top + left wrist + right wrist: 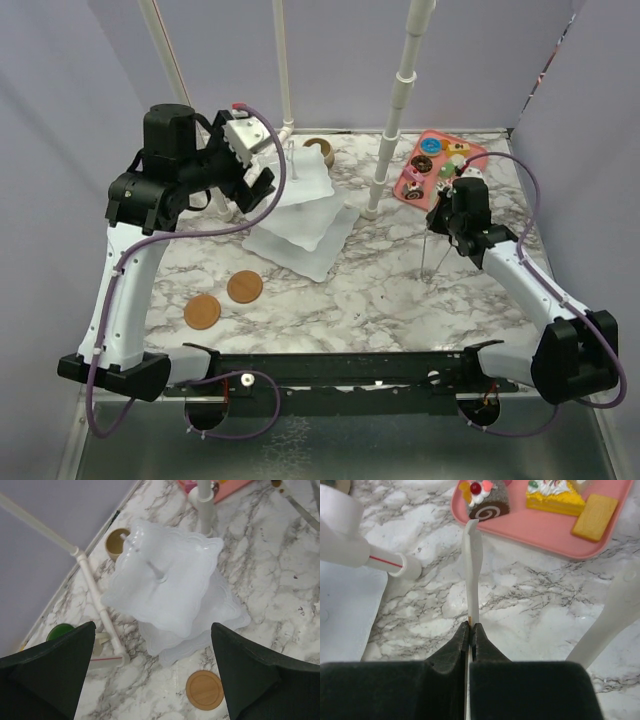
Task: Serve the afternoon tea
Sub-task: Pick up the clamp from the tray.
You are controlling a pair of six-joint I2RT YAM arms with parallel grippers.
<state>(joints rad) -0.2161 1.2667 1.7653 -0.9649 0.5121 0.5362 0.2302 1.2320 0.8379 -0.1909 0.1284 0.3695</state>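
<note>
Your left jaws stand wide open and hold nothing; their two dark fingers (47,672) frame the bottom corners of the left wrist view. The white three-tier stand (165,580) lies between and beyond them, well below, seen from above with its wavy square plates bare. The tan mug (116,541) sits just behind the stand. The green-lined mug (61,631) peeks out beside the left finger, next to a white pipe frame (95,587). A round wooden coaster (205,690) lies on the table (400,290) in front of the stand, and the top view shows a second coaster (202,312) beside it. Your right jaws are fully closed, pinching one thin arm of the tongs (472,565). The tongs' other arm (607,622) splays off to the right, outside the grip. In the right wrist view the gripped arm's tip lines up with the near rim of the pink tray (545,532), just short of a chocolate swiss-roll slice (487,504). Whether the tip touches anything, you cannot tell. The toy pastries are all on that tray, ahead of the right jaws: the roll, a yellow cake slice (555,497) and a tan biscuit (594,510). None of them is between the tongs' arms.
</note>
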